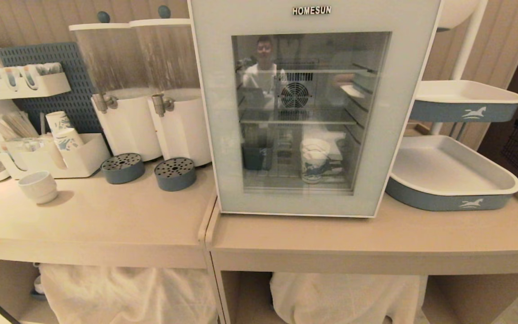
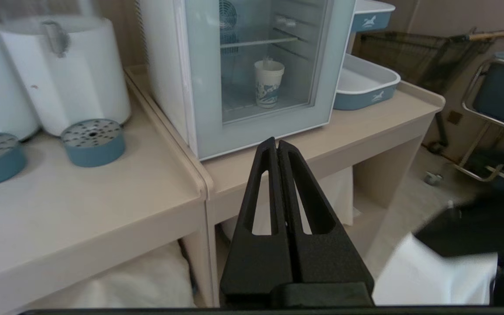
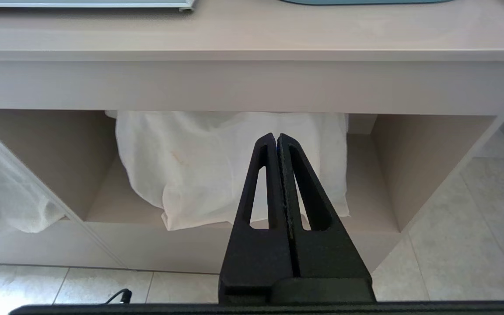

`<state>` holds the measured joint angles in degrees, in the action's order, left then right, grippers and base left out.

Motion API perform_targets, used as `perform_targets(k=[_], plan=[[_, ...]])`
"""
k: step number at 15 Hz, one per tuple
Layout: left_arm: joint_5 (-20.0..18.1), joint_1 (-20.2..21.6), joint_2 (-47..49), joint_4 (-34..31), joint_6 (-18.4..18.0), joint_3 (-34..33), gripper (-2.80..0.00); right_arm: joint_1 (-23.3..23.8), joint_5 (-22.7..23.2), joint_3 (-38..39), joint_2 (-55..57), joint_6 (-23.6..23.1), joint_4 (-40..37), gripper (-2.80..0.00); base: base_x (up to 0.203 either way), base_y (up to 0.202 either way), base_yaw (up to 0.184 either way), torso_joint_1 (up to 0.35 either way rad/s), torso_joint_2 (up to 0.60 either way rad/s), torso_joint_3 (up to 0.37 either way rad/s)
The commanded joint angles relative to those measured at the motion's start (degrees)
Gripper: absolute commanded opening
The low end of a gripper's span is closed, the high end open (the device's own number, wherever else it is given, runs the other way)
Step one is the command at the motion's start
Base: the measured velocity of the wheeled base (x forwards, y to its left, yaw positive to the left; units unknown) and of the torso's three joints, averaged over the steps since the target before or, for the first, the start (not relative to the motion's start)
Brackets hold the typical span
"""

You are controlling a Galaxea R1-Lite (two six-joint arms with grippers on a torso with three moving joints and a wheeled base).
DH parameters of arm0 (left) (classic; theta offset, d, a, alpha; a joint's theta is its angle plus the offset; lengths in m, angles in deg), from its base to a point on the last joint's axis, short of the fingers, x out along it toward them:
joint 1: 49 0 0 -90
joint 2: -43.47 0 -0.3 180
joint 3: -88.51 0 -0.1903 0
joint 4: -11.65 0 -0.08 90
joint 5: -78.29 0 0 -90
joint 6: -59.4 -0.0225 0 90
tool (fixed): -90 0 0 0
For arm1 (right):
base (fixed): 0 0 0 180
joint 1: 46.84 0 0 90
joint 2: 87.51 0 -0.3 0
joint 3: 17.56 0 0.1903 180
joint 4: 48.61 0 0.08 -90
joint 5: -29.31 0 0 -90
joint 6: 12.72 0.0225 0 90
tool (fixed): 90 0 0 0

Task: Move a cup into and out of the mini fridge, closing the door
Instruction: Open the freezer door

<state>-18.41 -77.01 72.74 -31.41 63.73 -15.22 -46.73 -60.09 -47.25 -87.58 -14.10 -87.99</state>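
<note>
White paper cup (image 1: 314,159) w/ blue print stands upright on the lowest wire shelf inside the mini fridge (image 1: 313,105), right of centre, seen through the glass of the door (image 1: 216,135); the left wrist view shows the same cup (image 2: 268,83) behind the pane. Door sits flush w/ the fridge body, i.e. shut. Fridge rests on the right-hand desk (image 1: 376,238), beside a blue-and-white tray (image 1: 452,180). Status, as a judgement: cup is in, door is closed, so either the "in" half is done or the cup began there; the "out" half looks not yet begun. Left to do, approx.: pull door open, reach in, grip cup, lift it out to the desk, swing door shut. Left claw (image 2: 277,144): fingers pressed together, tips touching, nothing between them; it hangs in free air in front of the desk edge, pointed toward the fridge's lower front, well short of the door, touching nothing. Right claw (image 3: 277,139): likewise pressed together and empty, low down in front of the desk, facing the open space under it where a white cloth (image 3: 230,166) is bundled. Neither arm appears in the head view. Glass also carries a faint reflection of a person; no person's hand is near the work.
</note>
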Motion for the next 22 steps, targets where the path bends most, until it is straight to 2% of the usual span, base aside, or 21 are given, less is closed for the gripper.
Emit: perform_targets(k=[1, 3, 4, 5, 6, 7, 8, 9, 10, 13, 15, 16, 19, 20, 22], plan=[[2.59, -2.44, 10.46, 4.96, 0.71, 1.51, -2.8, -0.02, 0.02, 0.0, 0.07, -0.12, -0.08, -2.8, 0.0, 0.0, 0.0, 0.0, 0.0, 0.0], [5.27, -2.42, 16.34, 8.59, 2.42, 3.63, -2.8, -0.02, 0.02, 0.0, 0.07, -0.12, -0.08, -2.8, 0.0, 0.0, 0.0, 0.0, 0.0, 0.0], [5.36, -1.19, 19.65, 9.42, 3.52, 4.86, -2.8, -0.02, 0.02, 0.0, 0.07, -0.12, -0.08, -2.8, 0.0, 0.0, 0.0, 0.0, 0.0, 0.0], [4.39, 1.99, 24.53, 10.4, 4.91, 6.61, -2.8, -0.02, 0.09, 0.0, 0.07, -0.12, -0.08, -2.8, 0.0, 0.0, 0.0, 0.0, 0.0, 0.0], [1.12, 7.45, 29.17, 11.3, 7.36, 8.73, -2.8, -0.02, 0.02, 0.0, 0.07, -0.12, -0.08, -2.8, 0.0, 0.0, 0.0, 0.0, 0.0, 0.0], [-5.61, 12.6, 32.17, 11.92, 9.52, 10.2, -2.8, -0.02, 0.02, 0.0, 0.07, -0.12, -0.08, -2.8, 0.0, 0.0, 0.0, 0.0, 0.0, 0.0], [-16.67, 17.02, 34.27, 12.64, 10.6, 10.96, -2.8, -0.02, 0.02, 0.0, 0.07, -0.12, -0.08, -2.8, 0.0, 0.0, 0.0, 0.0, 0.0, 0.0], [-28.8, 22.62, 36.31, 14.45, 8.87, 10.33, -2.8, -0.03, 0.03, 0.0, 0.07, -0.2, -0.08, -2.8, 0.0, 0.0, 0.0, 0.0, 0.0, 0.0], [-39.2, 27.08, 38.88, 17.5, 5.21, 8.79, -2.8, -0.02, 0.11, 0.0, 0.07, -0.29, -0.08, -2.8, 0.0, 0.0, 0.0, 0.0, 0.0, 0.0], [-63.29, 35.13, 49.73, 34.59, -5.91, 1.72, -2.8, -0.02, 0.11, 0.0, 0.07, -0.38, -0.08, -2.8, 0.0, 0.0, 0.0, 0.0, 0.0, 0.0], [-75.55, 39.39, 56.0, 43.77, -10.6, -0.12, -2.8, -0.02, 0.02, 0.0, 0.07, -0.47, -0.08, -2.8, 0.0, 0.0, 0.0, 0.0, 0.0, 0.0], [-78.76, 40.89, 57.53, 47.34, -12.5, -0.61, -2.8, -0.11, 0.09, 0.0, 0.07, -0.54, -0.06, -2.8, 0.0, 0.0, 0.0, 0.0, 0.0, 0.0], [-80.52, 41.28, 66.93, 56.41, -12.54, 2.58, -2.8, -0.02, 0.11, 0.0, 0.07, -0.73, -0.08, -2.8, 0.0, 0.0, 0.0, 0.0, 0.0, 0.0], [-80.72, 40.77, 69.25, 57.92, -12.45, 4.09, -2.8, -0.11, 0.11, 0.0, 0.07, -0.73, -0.08, -2.8, 0.0, 0.0, 0.0, 0.0, 0.0, 0.0], [-80.92, 36.7, 73.55, 60.87, -12.36, 6.84, -2.8, -0.05, 0.11, 0.0, 0.07, -0.64, -0.08, -2.8, 0.0, 0.0, 0.0, 0.0, 0.0, 0.0]])
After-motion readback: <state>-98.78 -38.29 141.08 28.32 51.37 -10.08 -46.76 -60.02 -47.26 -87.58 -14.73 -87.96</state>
